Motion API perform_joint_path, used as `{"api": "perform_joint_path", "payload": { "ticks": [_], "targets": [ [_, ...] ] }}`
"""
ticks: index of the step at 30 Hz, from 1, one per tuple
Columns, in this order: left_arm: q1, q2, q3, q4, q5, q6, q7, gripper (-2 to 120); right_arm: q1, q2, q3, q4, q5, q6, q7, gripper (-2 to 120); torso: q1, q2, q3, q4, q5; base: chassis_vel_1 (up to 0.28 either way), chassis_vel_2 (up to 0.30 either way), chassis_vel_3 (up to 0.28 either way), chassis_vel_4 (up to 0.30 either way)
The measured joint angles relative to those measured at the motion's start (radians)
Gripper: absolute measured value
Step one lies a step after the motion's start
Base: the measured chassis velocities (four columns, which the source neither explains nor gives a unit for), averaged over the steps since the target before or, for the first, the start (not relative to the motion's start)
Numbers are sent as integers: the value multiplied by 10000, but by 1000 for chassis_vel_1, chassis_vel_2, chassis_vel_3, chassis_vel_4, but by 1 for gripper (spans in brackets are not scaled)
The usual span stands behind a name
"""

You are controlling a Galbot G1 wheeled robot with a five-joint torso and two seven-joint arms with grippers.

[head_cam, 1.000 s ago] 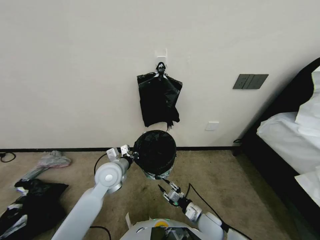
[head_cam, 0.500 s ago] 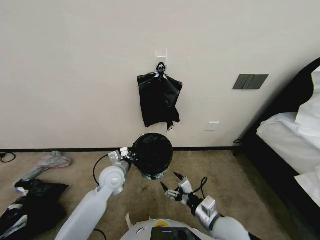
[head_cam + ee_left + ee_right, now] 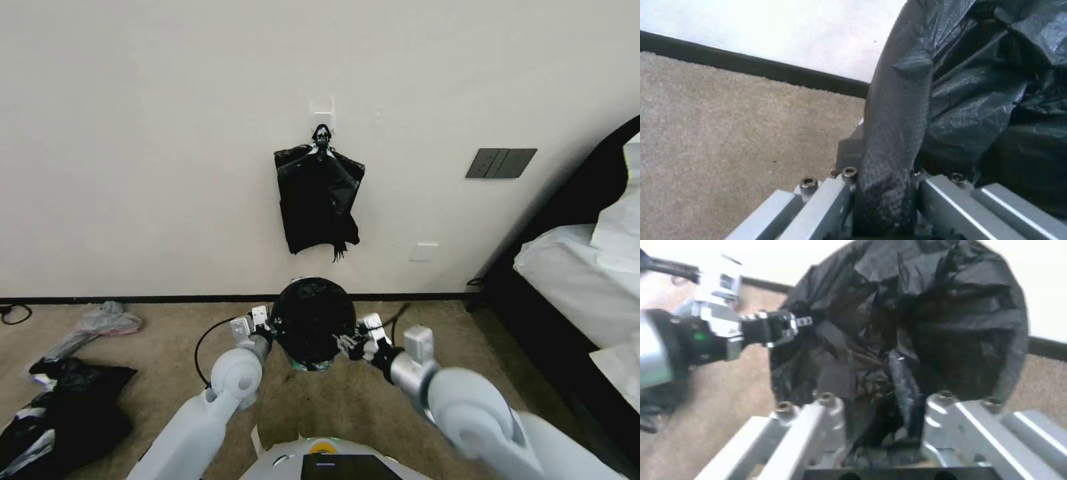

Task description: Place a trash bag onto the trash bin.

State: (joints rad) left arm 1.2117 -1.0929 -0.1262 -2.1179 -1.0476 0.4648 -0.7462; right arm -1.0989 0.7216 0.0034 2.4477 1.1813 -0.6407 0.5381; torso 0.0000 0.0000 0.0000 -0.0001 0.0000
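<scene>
Standing on the beige carpet (image 3: 413,373) just in front of the white wall (image 3: 167,133), the trash bin (image 3: 312,363) sits at the centre of the head view, with only a sliver of its pale wall showing beneath the black film. The trash bag (image 3: 313,320) is draped over the bin's mouth and sags down inside it, wrinkled and glossy.

At the bin's 9 o'clock side, the left gripper (image 3: 272,325) meets the rim. In the left wrist view its jaws are nearly closed on a band of bag film stretched over the rim (image 3: 889,160) (the film runs straight down between the two metal fingers).

At the bin's 3 o'clock side, the right gripper (image 3: 348,343) hovers above the opposite edge of the rim. In the right wrist view its jaws stand partly apart with nothing between them, the crumpled bag film lying beyond. The left gripper (image 3: 778,328) shows across the bag's opening in that same view.

Higher on the wall, at 12 o'clock from the bin, a bundle of black bags (image 3: 319,200) hangs from a white hook (image 3: 323,110). At the far 9 o'clock edge of the floor lies a black heap of bags (image 3: 60,407).
</scene>
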Motion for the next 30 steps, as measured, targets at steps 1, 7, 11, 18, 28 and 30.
{"api": "perform_joint_path", "payload": {
  "ticks": [1, 7, 11, 18, 28, 30],
  "targets": [
    [0, 0, 0, 0, 0, 0, 0, 1, 0, 0, 0, 0, 0, 0, 0, 22, 0, 0, 0, 0, 0, 0, 0, 0, 0],
    [42, -47, 81, 4, 214, 39, -17, 1, 2999, 614, -2182, -1310, 1824, -767, 2044, 0, 0, 0, 0, 2, 0, 0, 0, 0, 0],
    [52, -88, 120, 52, 280, 69, -24, 1, 4182, 1118, -3425, -2079, 2538, -769, 2942, 0, 0, 0, 1, -1, 0, 0, 0, 0, 0],
    [23, -174, 234, 135, 473, 84, -26, 1, 5502, 1830, -4857, -3072, 2966, -755, 3646, 0, 1, -1, 1, 2, -2, 0, 0, 0, 0],
    [68, -206, 257, 85, 768, 87, 45, 1, 6771, 3220, -6369, -4984, 3585, -717, 4953, 0, 1, -1, 0, 2, -2, 0, 0, 0, 0],
    [81, -210, 243, 83, 812, 87, 72, 1, 6790, 3374, -6455, -5210, 3508, -714, 5053, 0, 1, 0, 0, 1, -2, 0, 0, 0, 0]
  ]
}}
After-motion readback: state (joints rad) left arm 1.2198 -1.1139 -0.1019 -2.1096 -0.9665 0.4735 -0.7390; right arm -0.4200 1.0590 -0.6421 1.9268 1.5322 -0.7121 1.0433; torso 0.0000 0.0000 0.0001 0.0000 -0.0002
